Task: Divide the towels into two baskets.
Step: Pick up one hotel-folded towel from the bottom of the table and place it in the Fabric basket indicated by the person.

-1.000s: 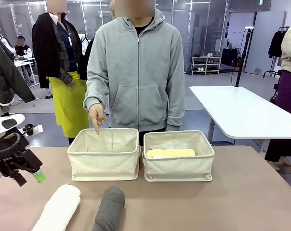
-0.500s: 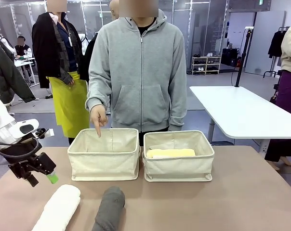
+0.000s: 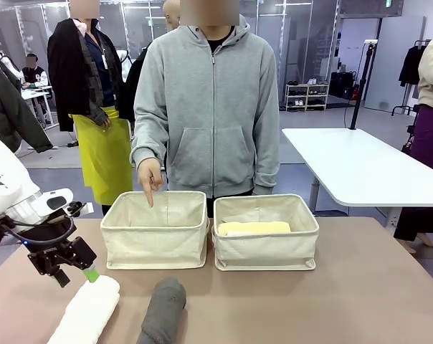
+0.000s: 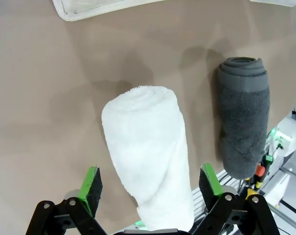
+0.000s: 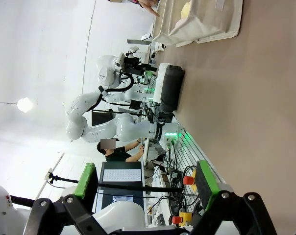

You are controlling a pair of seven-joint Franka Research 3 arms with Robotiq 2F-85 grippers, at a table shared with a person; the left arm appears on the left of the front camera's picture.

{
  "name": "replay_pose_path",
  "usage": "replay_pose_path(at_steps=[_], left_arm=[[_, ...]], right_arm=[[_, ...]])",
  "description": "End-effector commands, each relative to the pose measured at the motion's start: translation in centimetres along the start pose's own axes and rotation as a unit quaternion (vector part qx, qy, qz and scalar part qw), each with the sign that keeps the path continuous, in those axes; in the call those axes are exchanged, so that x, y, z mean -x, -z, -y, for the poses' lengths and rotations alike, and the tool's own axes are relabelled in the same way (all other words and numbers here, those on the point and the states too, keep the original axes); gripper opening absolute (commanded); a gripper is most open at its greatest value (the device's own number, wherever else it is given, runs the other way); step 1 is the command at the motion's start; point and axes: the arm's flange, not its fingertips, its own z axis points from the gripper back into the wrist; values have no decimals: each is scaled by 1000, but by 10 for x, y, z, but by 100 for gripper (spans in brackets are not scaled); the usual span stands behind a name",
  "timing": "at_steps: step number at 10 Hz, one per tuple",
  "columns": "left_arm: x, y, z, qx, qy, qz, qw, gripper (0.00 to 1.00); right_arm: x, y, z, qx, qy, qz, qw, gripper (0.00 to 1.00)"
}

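The left gripper (image 4: 150, 183), jaws spread wide and holding nothing, hangs over one end of the white towel (image 4: 145, 147), which lies on the table (image 3: 360, 301) beside the dark grey towel (image 4: 243, 122). A person's hand (image 3: 149, 175) points into the left basket (image 3: 155, 244). A yellow towel (image 3: 254, 228) lies in the right basket (image 3: 267, 251). The right gripper (image 5: 145, 180) is wide open, empty.

Left gripper (image 4: 151, 185) is spread wide over the white towel (image 4: 144, 139). Dark grey towel (image 4: 242, 115) lies just beside it.
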Motion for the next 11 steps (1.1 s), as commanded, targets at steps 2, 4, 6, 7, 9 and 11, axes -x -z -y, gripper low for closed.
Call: replay_pose_path(at_steps=[2,4,6,7,9,11], left_arm=[[82,54,6,-12,-14,3,1000,100],[88,68,9,0,-18,-11,1000,100],[91,78,11,16,-26,-19,999,100],[92,83,13,18,-26,-18,999,100],[95,96,14,9,-31,-30,999,100],[99,105,15,1,-34,-41,999,100]], right_arm=[[1,0,-2,-6,-10,-1,1000,100],[1,0,-2,-6,-10,-1,1000,100],[1,0,-2,-6,-10,-1,1000,100],[1,0,-2,-6,-10,-1,1000,100],[1,0,-2,-6,-10,-1,1000,100],[1,0,-2,-6,-10,-1,1000,100]])
